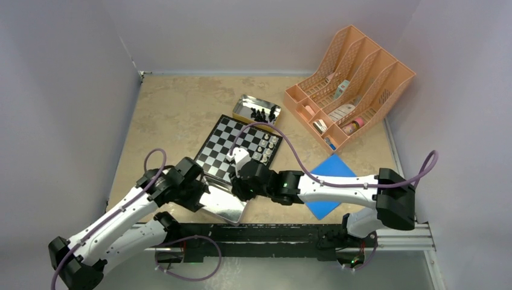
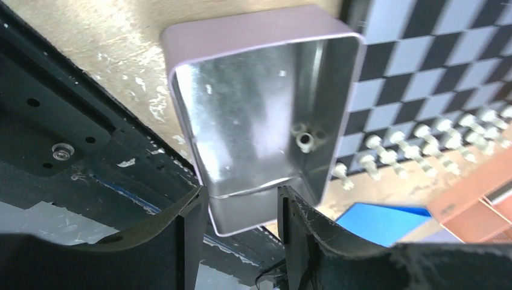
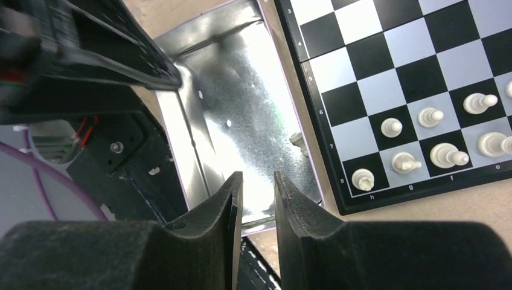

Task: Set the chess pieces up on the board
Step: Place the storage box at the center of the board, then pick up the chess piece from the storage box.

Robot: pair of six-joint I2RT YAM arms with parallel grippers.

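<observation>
The board [image 1: 224,142] lies mid-table, with cream-white chess pieces [image 1: 265,148] standing in two rows along its right edge. They show clearly in the right wrist view [image 3: 448,156]. Black pieces [image 1: 261,113] sit in a metal tin [image 1: 246,103] beyond the board. A second shiny tin [image 2: 253,103] lies at the board's near corner and holds one white piece [image 2: 305,142]. My left gripper [image 2: 241,192] is open, its fingers above that tin's left end. My right gripper [image 3: 258,176] hovers over the same tin [image 3: 241,115], its jaws a narrow gap apart with nothing between them.
An orange file organizer [image 1: 350,84] stands at the back right. A blue flat square [image 1: 329,184] lies right of the board, partly under my right arm. The black base rail [image 1: 272,232] runs along the near edge. Walls close in on both sides.
</observation>
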